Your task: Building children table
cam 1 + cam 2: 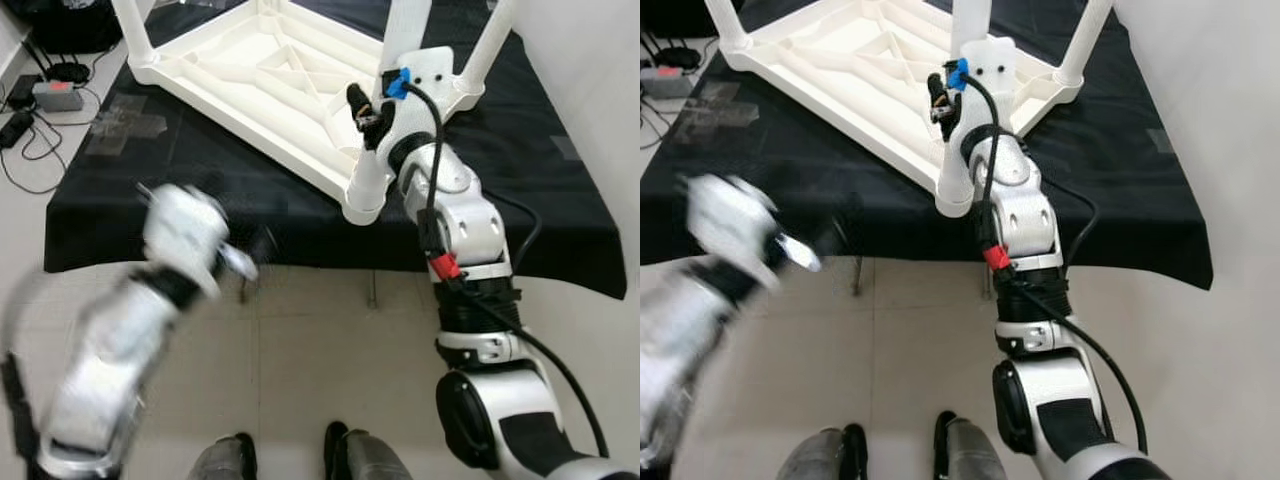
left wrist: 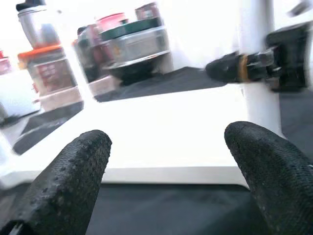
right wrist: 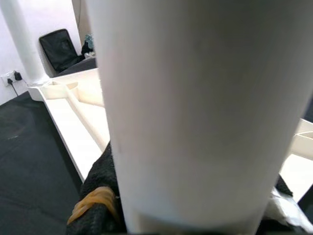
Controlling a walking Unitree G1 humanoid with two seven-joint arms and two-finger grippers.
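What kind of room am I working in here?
Probably a home room used as an assembly spot: tiled floor, a low surface under a black cloth carrying the upturned white table, power adapters and cables on the floor, and jars and tins stacked nearby.

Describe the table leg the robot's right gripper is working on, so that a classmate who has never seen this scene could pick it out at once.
Start at the black cloth and the white children's table lying upside down on it. Go to the table corner nearest the robot: a white leg stands upright there. Unlike the other legs at the further corners, this one has the right gripper closed around it.
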